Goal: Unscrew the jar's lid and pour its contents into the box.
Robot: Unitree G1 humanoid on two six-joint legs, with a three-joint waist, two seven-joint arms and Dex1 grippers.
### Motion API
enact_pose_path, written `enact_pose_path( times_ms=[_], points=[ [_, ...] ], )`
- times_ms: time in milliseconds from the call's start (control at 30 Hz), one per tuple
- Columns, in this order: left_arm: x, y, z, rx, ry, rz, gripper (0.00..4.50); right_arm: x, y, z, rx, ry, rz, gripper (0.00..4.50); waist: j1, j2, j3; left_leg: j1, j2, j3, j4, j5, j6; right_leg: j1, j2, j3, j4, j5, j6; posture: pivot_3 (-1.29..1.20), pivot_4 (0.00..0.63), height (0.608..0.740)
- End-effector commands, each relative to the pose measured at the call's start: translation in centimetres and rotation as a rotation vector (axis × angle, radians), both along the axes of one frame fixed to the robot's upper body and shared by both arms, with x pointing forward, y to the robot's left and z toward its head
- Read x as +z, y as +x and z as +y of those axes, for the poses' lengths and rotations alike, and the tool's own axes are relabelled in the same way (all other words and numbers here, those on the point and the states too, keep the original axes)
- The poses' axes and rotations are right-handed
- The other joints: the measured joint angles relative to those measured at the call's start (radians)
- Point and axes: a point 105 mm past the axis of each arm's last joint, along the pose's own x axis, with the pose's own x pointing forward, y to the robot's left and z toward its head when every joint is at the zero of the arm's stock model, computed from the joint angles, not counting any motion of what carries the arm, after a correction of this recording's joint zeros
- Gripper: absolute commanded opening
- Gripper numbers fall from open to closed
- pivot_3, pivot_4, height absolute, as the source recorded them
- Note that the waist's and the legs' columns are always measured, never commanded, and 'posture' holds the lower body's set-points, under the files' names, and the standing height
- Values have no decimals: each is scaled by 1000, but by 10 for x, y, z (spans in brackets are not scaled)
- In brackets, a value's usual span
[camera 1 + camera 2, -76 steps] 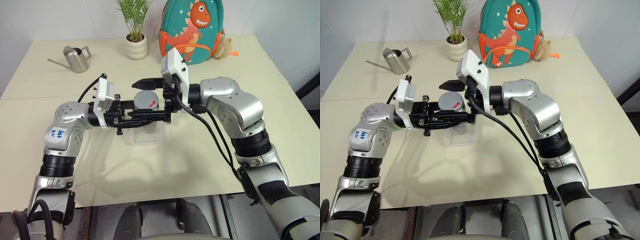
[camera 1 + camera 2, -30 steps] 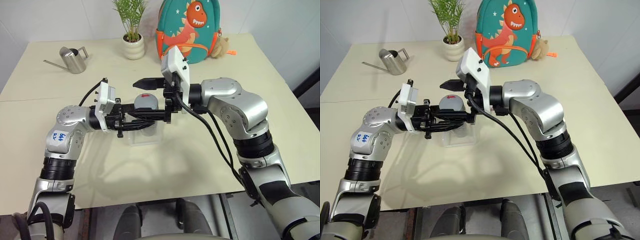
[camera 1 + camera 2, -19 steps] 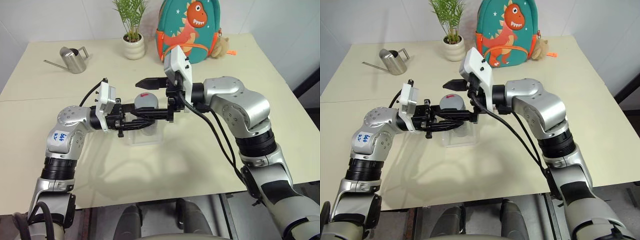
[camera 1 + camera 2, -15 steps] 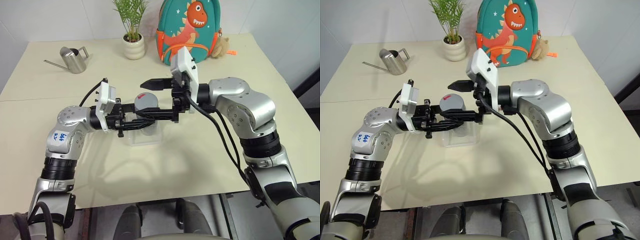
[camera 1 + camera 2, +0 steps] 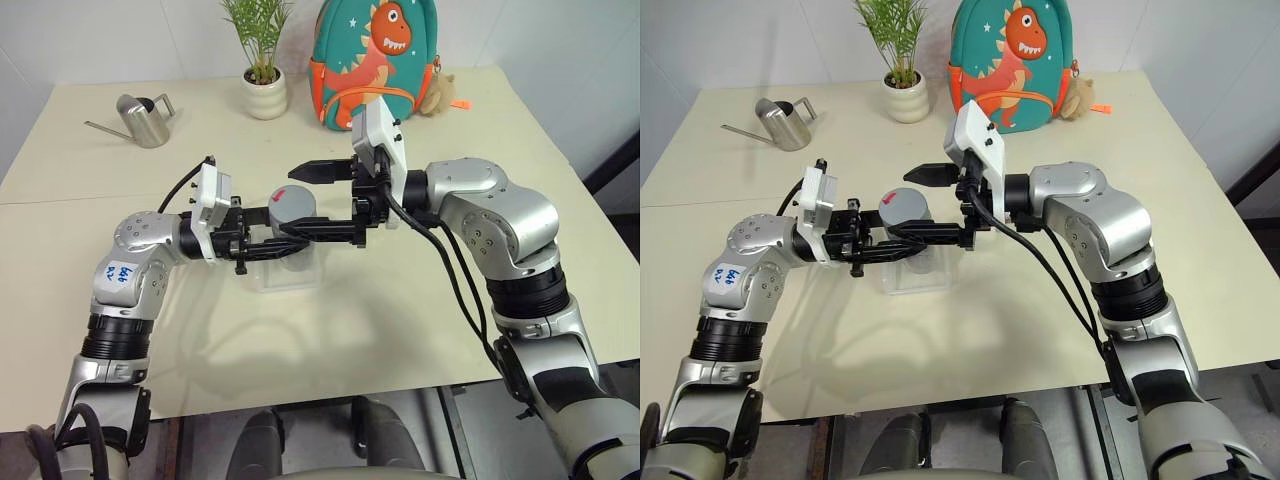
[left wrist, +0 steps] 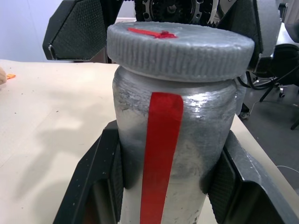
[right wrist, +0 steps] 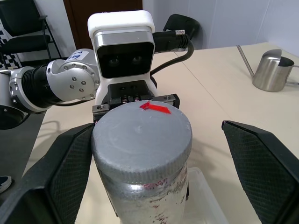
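My left gripper (image 5: 262, 236) is shut on the jar (image 5: 291, 222), a silvery cylinder with a red band (image 6: 159, 154), holding it upright just above the box (image 5: 285, 276), a clear shallow tray. The grey lid (image 7: 142, 133) with its red mark sits on the jar. From the opposite side my right gripper (image 5: 297, 201) stands open, level, one black finger (image 7: 63, 170) close beside the lid and the other finger (image 7: 264, 161) well apart from it. The contents are hidden inside the jar.
At the table's far side stand a steel watering can (image 5: 150, 105), a white plant pot (image 5: 264, 95) and a dinosaur backpack (image 5: 375, 60) with a small plush toy (image 5: 437, 92). The table's near edge (image 5: 300, 395) runs below the arms.
My right arm has drawn back to the right, so its open fingers reach less far over the lid. The left gripper and the jar have stayed put.
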Motion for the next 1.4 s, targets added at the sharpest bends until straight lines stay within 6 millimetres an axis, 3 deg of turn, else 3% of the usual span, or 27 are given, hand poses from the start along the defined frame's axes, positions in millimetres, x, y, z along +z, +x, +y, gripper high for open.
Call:
enact_pose_path(
  times_ms=[33, 567, 667, 800, 933, 1067, 1167, 1300, 1400],
  points=[
    [8, -4, 2, -7, -4, -42, 1877, 13, -9, -2, 29, 33, -43, 4473, 0, 0, 0, 0, 0, 0, 0, 0, 0, 0, 0, 0, 0, 0, 0, 0, 150, 740],
    [9, -4, 1, -7, -7, -42, 1877, 13, -17, 10, 63, 46, -38, 4473, 0, 0, 0, 0, 0, 0, 0, 0, 0, 0, 0, 0, 0, 0, 0, 0, 150, 740],
    [9, -3, 1, -6, -8, -42, 1877, 12, -16, 10, 61, 47, -33, 3925, 0, 0, 0, 0, 0, 0, 0, 0, 0, 0, 0, 0, 0, 0, 0, 0, 150, 740],
    [9, -3, 2, -4, -7, -44, 1877, 17, -17, 12, 70, 88, -25, 2637, 0, 0, 0, 0, 0, 0, 0, 0, 0, 0, 0, 0, 0, 0, 0, 0, 150, 740],
    [9, -3, 3, 1, -5, -45, 1877, 47, -22, 7, 112, 277, 49, 2558, -1, 0, 0, 0, 0, 0, 0, 0, 0, 0, 0, 0, 1, 0, 0, 0, 150, 740],
    [7, -4, 7, 9, 1, -41, 1877, 62, -29, -10, 152, 392, 107, 2558, 3, 0, 0, 0, 0, 0, 0, 0, 0, 0, 0, 0, 0, 0, 0, 0, 150, 740],
    [6, -5, 9, 13, 4, -37, 1877, 62, -24, -22, 97, 422, 108, 2558, 6, 0, 0, 0, 0, 0, 0, 0, 0, 0, 0, 0, 0, 0, 0, 0, 150, 740],
    [7, -4, 13, 36, -7, -38, 1877, 17, 9, -67, -193, 277, -28, 2558, 25, 0, 0, 0, 0, 0, 0, 0, 0, 0, 0, 0, -1, 0, 0, 0, 150, 740],
    [8, -3, 16, 53, -19, -36, 1877, -19, 38, -111, -418, 269, -21, 2558, 23, 0, 0, 0, 0, 1, 0, -1, -1, 1, 0, 0, -1, 0, 0, 0, 150, 740]
  ],
)
